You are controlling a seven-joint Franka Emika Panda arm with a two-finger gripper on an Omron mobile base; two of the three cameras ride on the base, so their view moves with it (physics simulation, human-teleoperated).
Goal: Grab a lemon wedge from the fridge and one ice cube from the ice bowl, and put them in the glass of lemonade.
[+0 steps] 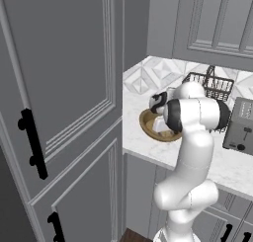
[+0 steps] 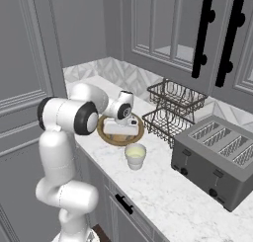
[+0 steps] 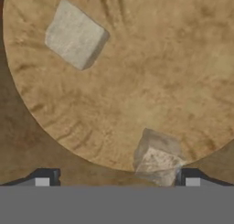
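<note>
Right base view: white marble counter [image 2: 163,196], grey cabinets [image 2: 163,33]; hand [image 3: 116,179] spread wide.

A: We see a white marble counter [image 2: 163,196] carrying the ice bowl [image 2: 109,135] and, just beside it, the glass of lemonade [image 2: 135,156].

B: We also count a wire rack [image 2: 174,110] and toaster [image 2: 217,159].

A grey toaster [image 2: 217,159] sits on the marble surface [image 2: 168,196], a two-tier wire rack [image 2: 174,107] just behind it, grey cabinets [image 1: 59,88] with black handles [image 2: 202,36] around.
</note>
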